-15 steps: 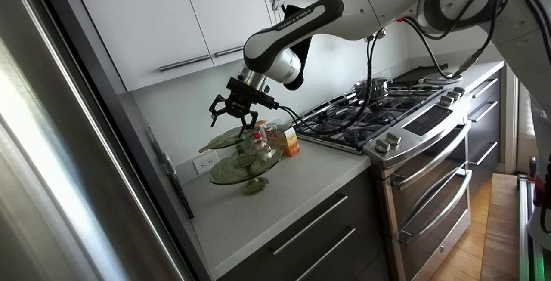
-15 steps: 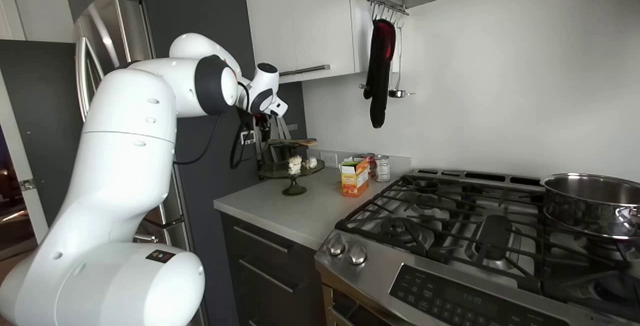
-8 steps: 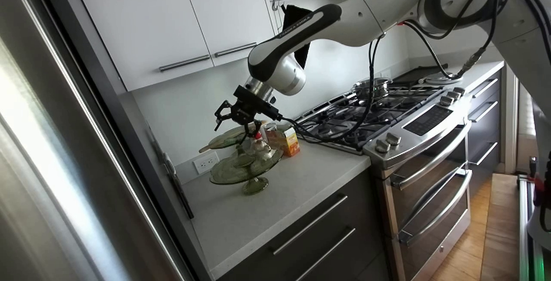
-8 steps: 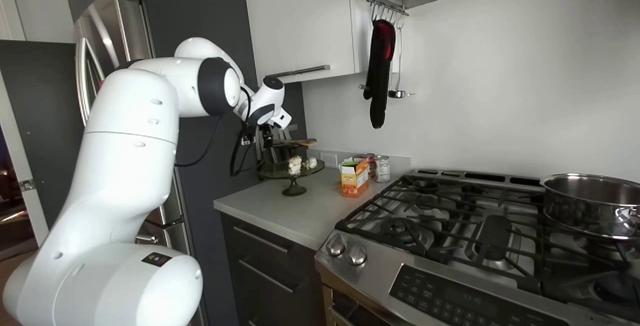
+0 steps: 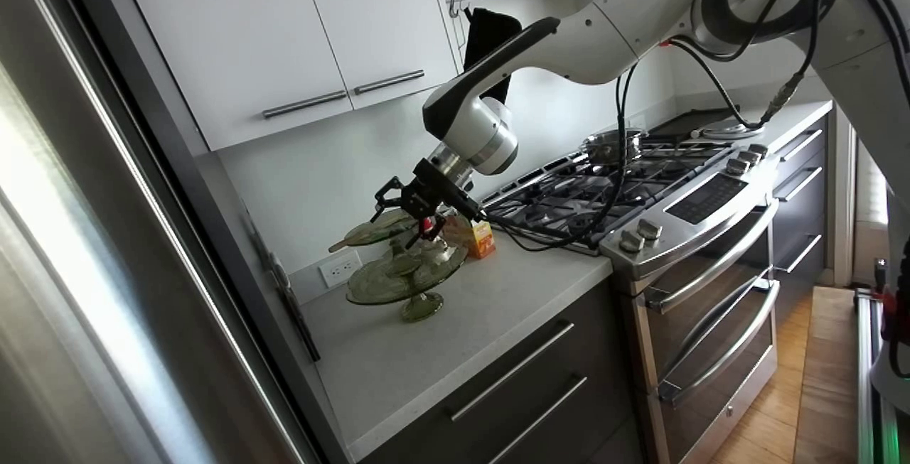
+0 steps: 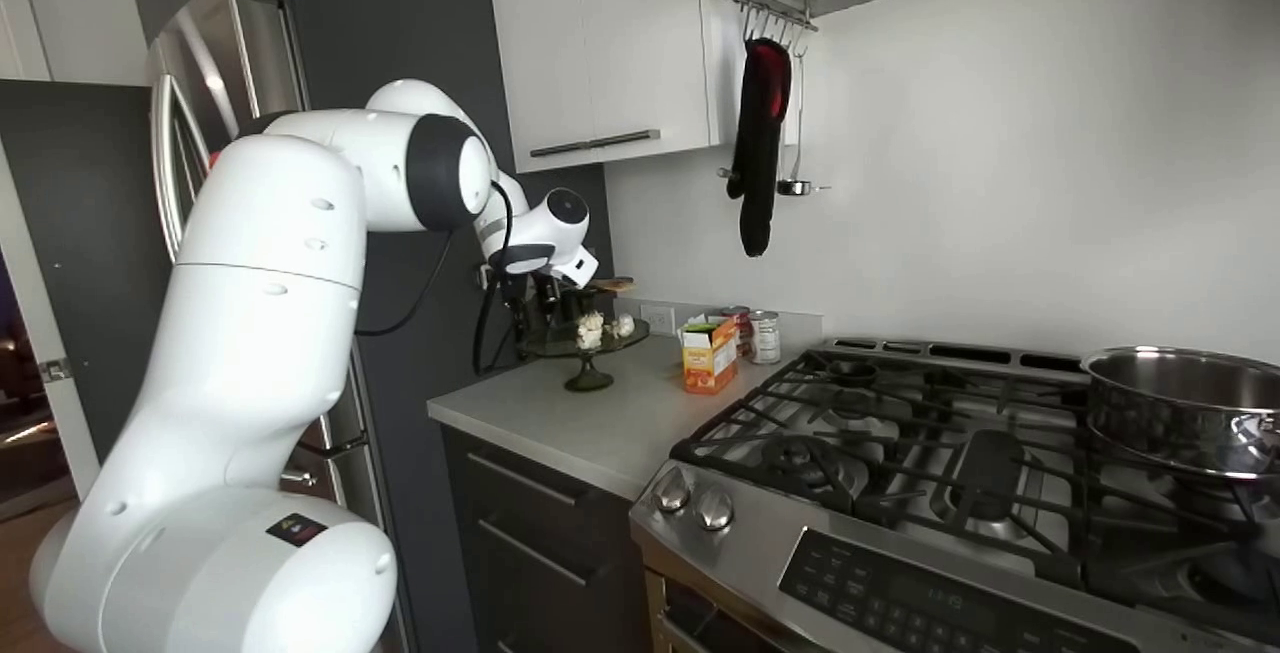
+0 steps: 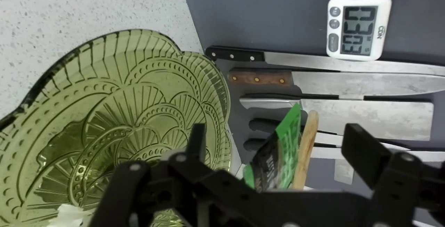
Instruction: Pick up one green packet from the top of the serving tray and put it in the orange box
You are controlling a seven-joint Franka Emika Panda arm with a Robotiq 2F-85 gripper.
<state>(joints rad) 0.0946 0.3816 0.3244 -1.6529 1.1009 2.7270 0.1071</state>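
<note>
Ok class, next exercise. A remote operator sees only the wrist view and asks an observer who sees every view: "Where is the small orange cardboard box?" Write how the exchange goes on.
Observer: The small orange cardboard box stands on the pale speckled counter, beside the two-tier olive-green glass stand.
Operator: My black gripper has its jaws spread, the printed green-and-black packet showing between them. Is the box shut?
Observer: No, in an exterior view its top flaps stand raised.
Operator: Does anything stand near it?
Observer: Yes, two cylindrical metal cans stand near it.
</note>
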